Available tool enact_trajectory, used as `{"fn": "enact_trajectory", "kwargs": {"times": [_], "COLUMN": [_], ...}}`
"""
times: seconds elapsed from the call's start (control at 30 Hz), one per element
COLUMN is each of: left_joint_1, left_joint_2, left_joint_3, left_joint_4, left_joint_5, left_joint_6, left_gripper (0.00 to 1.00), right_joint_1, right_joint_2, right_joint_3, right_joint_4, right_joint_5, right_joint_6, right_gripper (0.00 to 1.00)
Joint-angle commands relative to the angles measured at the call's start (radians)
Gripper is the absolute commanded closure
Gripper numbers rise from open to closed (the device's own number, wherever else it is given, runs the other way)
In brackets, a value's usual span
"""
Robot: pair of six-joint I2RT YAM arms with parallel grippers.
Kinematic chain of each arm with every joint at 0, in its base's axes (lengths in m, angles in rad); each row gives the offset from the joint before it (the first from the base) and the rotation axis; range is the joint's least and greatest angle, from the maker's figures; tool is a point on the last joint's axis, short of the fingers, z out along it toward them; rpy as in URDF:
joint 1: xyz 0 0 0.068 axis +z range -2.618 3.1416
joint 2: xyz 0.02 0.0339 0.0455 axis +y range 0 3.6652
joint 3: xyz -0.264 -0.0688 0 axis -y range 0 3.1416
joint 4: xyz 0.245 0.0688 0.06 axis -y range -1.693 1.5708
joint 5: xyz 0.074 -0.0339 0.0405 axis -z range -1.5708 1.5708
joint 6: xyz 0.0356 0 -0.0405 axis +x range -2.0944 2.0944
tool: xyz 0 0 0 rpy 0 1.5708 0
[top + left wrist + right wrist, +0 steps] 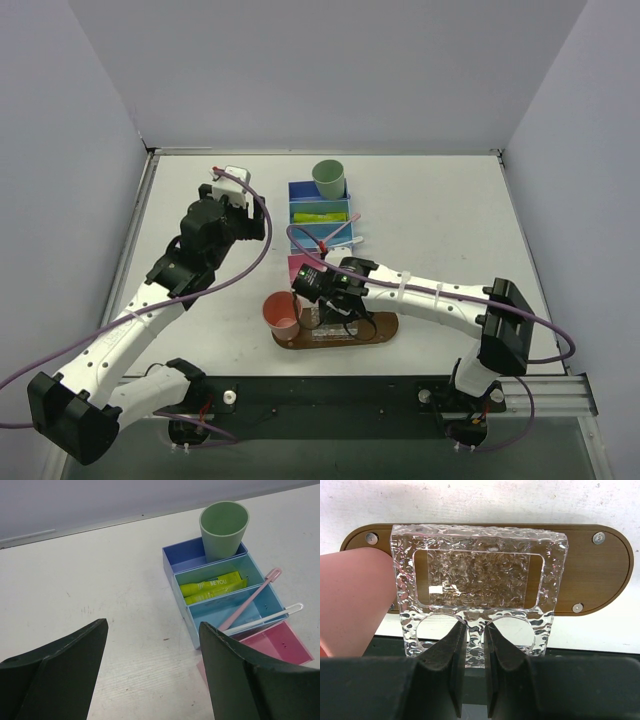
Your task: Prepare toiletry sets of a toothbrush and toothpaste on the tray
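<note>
The right claw [475, 632] is pinching the near edge of the clear holder [480, 575] over the brown tray [602, 575], beside the salmon cup [350, 600], while the left claw [152, 626] is hanging wide open above the tabletop [100, 570], left of the bins [175, 560] where the toothpaste tubes [212, 587] and toothbrushes [250, 600] are lying.

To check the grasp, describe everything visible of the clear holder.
The holder is a rectangular slab of clear, ripple-textured plastic with a large rectangular window in its middle and two round holes along its near edge. The right gripper is shut on the narrow strip between those holes. The slab lies across the tray, overhanging its near edge; whether it rests there is unclear. The cup stands at its left edge, seemingly touching.
</note>
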Motion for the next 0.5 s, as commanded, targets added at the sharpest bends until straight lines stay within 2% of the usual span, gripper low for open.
{"fn": "enact_trajectory", "kwargs": {"times": [0.0,0.47], "left_joint_1": [-0.014,-0.034], "left_joint_2": [-0.022,-0.020], "left_joint_3": [0.027,0.027], "left_joint_4": [0.022,0.020], "left_joint_5": [-0.010,-0.015], "left_joint_6": [0.015,0.021], "left_gripper": [0.16,0.15], "right_joint_1": [0.011,0.027], "right_joint_2": [0.012,0.043], "right_joint_3": [0.048,0.069], "right_joint_4": [-0.069,-0.089], "right_joint_5": [0.034,0.046], "right_joint_6": [0.017,0.022], "right_gripper": [1.00,1.00]}}
